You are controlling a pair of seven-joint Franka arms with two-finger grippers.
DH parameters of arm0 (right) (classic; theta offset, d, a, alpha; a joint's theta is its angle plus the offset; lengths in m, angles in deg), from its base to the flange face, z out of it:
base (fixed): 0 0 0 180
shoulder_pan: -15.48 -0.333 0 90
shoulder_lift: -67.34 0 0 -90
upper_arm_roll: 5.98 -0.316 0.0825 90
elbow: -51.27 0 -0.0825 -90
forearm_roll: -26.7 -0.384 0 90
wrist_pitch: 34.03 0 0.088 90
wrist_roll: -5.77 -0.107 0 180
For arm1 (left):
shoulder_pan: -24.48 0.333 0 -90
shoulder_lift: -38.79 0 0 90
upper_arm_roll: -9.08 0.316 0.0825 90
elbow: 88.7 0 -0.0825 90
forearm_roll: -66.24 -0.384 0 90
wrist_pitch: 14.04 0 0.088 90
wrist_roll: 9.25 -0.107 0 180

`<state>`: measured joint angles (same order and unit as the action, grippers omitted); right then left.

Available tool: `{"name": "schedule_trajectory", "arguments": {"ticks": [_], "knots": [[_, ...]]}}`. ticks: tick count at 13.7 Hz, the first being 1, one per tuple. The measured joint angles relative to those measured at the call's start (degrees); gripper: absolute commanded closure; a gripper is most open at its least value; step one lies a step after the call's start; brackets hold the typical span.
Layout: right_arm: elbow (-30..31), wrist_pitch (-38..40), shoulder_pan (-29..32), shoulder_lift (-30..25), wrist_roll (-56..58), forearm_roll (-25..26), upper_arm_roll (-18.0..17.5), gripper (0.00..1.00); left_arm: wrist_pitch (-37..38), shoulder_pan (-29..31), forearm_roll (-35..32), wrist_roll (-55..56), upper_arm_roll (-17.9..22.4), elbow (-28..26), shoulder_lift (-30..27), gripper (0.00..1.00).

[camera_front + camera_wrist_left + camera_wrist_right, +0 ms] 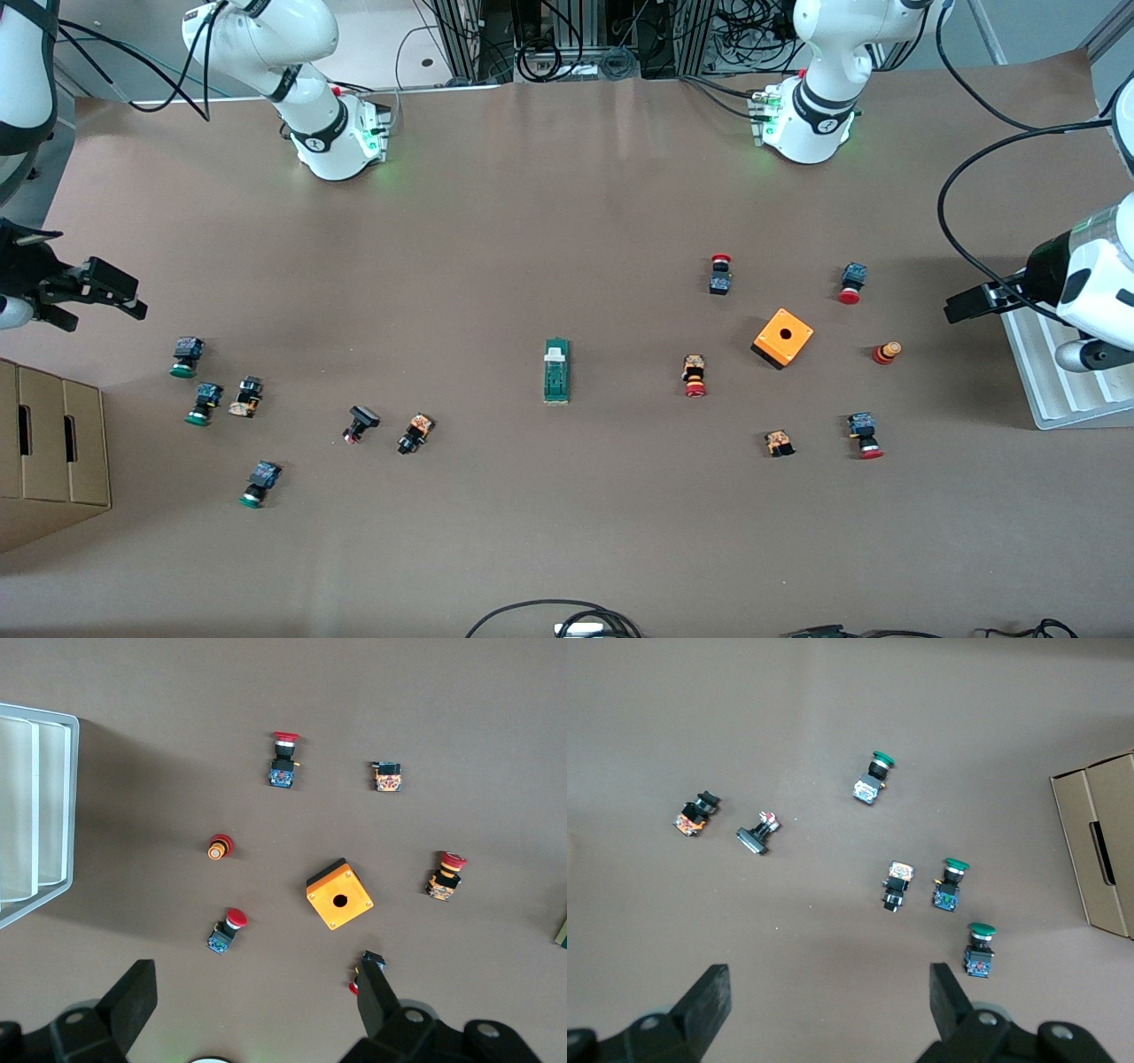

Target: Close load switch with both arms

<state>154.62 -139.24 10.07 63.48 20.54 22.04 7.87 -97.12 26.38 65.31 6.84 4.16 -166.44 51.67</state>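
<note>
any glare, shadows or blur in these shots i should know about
Front view: soft pale sheen on the brown table between the arm bases, green glow at both; load switch sharp. Left wrist view: ridged tray throws a dark shadow. Right wrist view: even light, buttons crisp.

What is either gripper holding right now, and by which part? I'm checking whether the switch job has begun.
Nothing is held. The left gripper and right gripper both hang open over the table ends; the load switch lies untouched mid-table.

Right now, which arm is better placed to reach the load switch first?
Neither clearly: the load switch lies mid-table, the left end effector and right end effector both open at opposite table ends.
</note>
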Motion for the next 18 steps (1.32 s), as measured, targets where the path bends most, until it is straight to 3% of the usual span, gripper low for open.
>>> {"name": "schedule_trajectory", "arguments": {"ticks": [11, 18], "knots": [[-0.4, 0.1, 0.1, 0.3, 0.8, 0.1, 0.0, 0.0, -2.5, 0.1, 2.3, -0.1, 0.1, 0.1, 0.2, 0.0], [-0.4, 0.1, 0.1, 0.9, 1.0, 0.1, 0.0, 0.0, -3.7, 0.5, 2.3, -6.7, 0.5, 1.1, 0.3, 0.0]]}}
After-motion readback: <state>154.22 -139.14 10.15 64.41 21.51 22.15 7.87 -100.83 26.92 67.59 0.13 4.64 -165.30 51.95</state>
